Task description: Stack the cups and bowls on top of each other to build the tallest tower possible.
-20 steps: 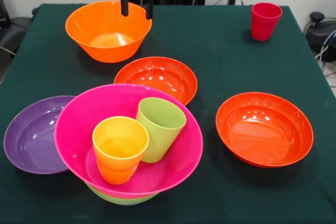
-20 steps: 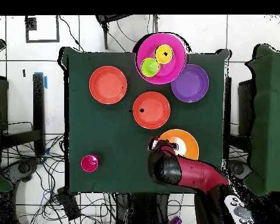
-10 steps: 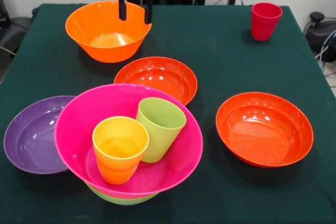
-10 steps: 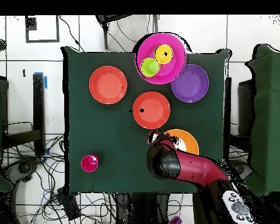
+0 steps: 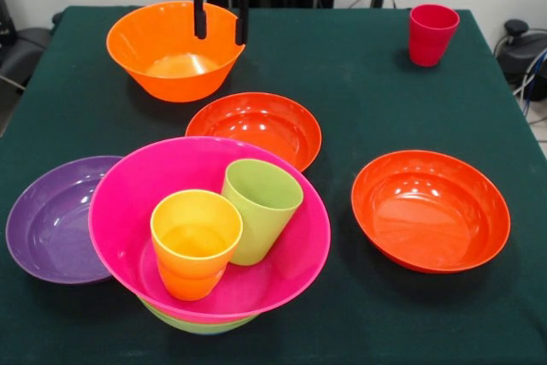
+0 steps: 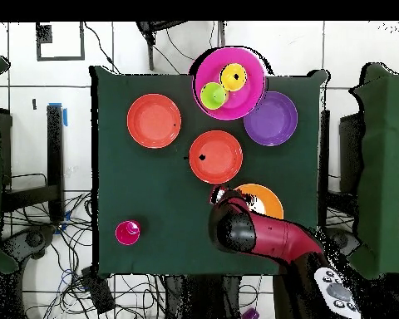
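My gripper (image 5: 220, 25) stands open over the near-right rim of the deep orange bowl (image 5: 175, 49), one finger inside the rim and one just outside, holding nothing. The tower is a magenta bowl (image 5: 282, 250) resting on a lime-green bowl (image 5: 197, 324), with a yellow-orange cup (image 5: 195, 241) and a lime-green cup (image 5: 261, 207) standing inside it. A red cup (image 5: 432, 33) stands alone at the far right. Two shallow red-orange bowls (image 5: 254, 128) (image 5: 430, 208) and a purple bowl (image 5: 51, 220) lie separately. From overhead, the arm (image 6: 261, 237) covers part of the orange bowl (image 6: 268, 199).
The purple bowl touches the magenta bowl's left side. The dark green cloth (image 5: 359, 91) runs bare between the red cup and the red-orange bowls. Cables and chairs surround the table (image 6: 111, 166) in the overhead view.
The gripper has moved a little at the same height over the orange bowl's rim, still open. No bowl or cup has moved.
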